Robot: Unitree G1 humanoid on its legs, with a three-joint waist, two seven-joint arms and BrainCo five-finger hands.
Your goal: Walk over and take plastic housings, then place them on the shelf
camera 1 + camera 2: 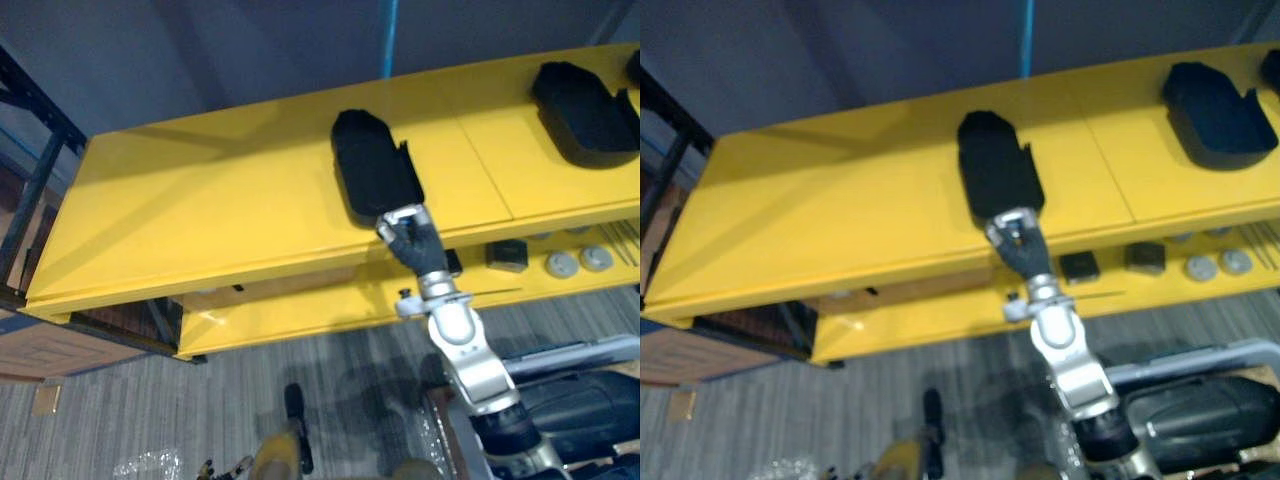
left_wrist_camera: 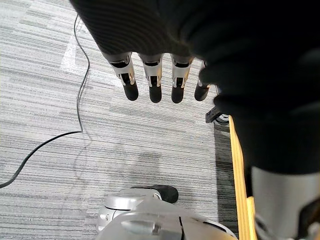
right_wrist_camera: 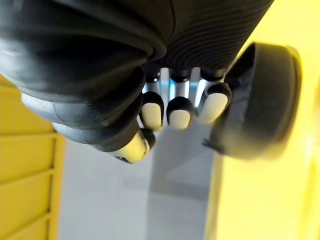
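On yellow shelf, housing laid flat; second housing seen at 2 o'clock. Right hand at first housing's 6 o'clock edge, fingers curled, nothing gripped. Left hand hung down, fingers straight, empty. Placement judged done; retraction pending.

— What kind of place is this?
— A workshop or storeroom, I think. A yellow metal shelf carries black plastic housings, its lower tier holds small parts at 3 o'clock, and a dark rack stands at 9 o'clock.
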